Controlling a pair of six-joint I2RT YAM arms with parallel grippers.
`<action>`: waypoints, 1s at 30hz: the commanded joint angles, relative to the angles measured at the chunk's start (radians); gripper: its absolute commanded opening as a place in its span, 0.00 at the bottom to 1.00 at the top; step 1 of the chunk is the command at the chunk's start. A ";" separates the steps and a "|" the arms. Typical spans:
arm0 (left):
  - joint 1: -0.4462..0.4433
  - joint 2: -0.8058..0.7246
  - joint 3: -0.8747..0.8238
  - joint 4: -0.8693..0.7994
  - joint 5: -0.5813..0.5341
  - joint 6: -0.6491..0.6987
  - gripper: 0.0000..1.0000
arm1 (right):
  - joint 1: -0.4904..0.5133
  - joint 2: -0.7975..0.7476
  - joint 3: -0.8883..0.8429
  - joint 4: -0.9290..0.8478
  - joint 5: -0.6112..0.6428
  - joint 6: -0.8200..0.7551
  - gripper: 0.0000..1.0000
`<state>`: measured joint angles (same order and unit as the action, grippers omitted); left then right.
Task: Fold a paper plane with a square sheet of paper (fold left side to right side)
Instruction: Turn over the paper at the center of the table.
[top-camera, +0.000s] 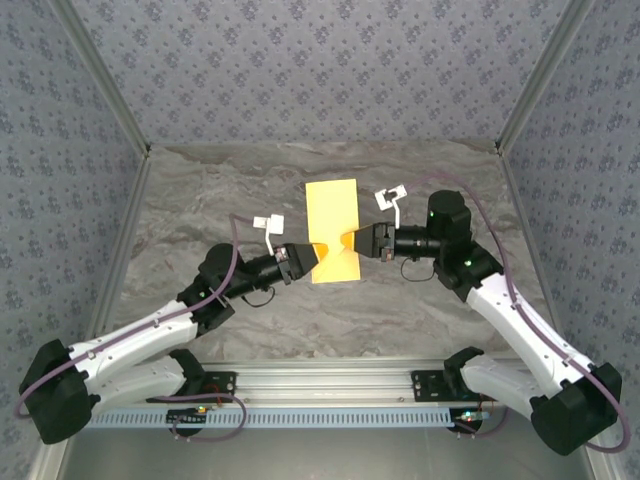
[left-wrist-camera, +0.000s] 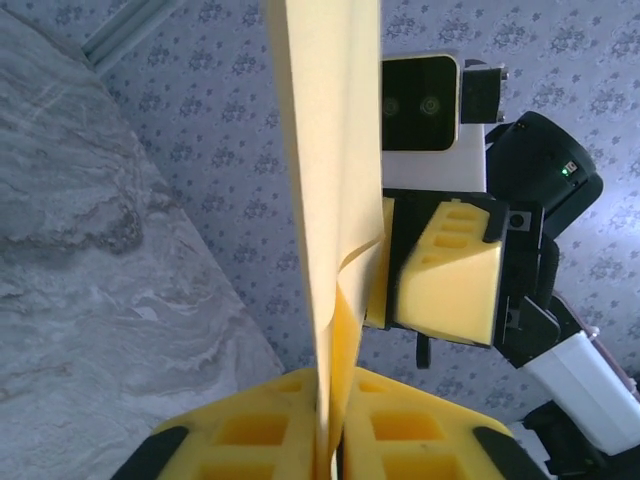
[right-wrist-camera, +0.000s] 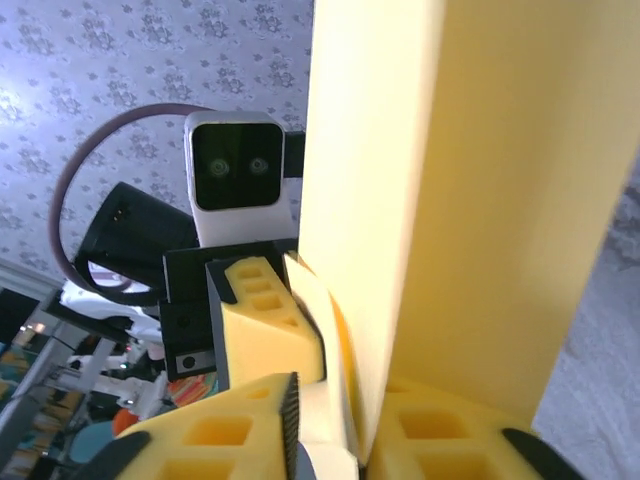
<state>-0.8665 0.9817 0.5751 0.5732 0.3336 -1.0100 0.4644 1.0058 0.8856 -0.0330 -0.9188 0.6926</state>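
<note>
My left jaws are pinched tight on the paper (top-camera: 332, 208) at its left edge, right gripper (top-camera: 359, 243) opposite, opening to let go.

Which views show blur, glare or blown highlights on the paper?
Top external: sharp, evenly lit, paper not blown out, shadows soft. Left wrist: paper close to the lens, slightly soft; wallpaper behind readable. Right wrist: paper bright but unclipped, clutter at lower left out of focus, bright patch on wallpaper at upper left.

Bright, even overhead light; faint soft shadows.
</note>
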 joint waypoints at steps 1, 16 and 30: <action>-0.015 -0.036 0.029 -0.069 -0.055 0.056 0.05 | -0.018 -0.038 0.026 -0.115 0.058 -0.082 0.34; -0.314 0.353 0.536 -1.383 -0.967 0.193 0.00 | -0.200 -0.139 0.083 -0.740 0.717 -0.381 0.77; -0.277 0.881 0.819 -1.715 -1.030 -0.046 0.05 | -0.365 -0.266 0.021 -0.809 0.848 -0.401 1.00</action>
<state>-1.1618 1.8046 1.3518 -1.0763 -0.7021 -1.0321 0.1135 0.7464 0.9226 -0.8074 -0.1028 0.3161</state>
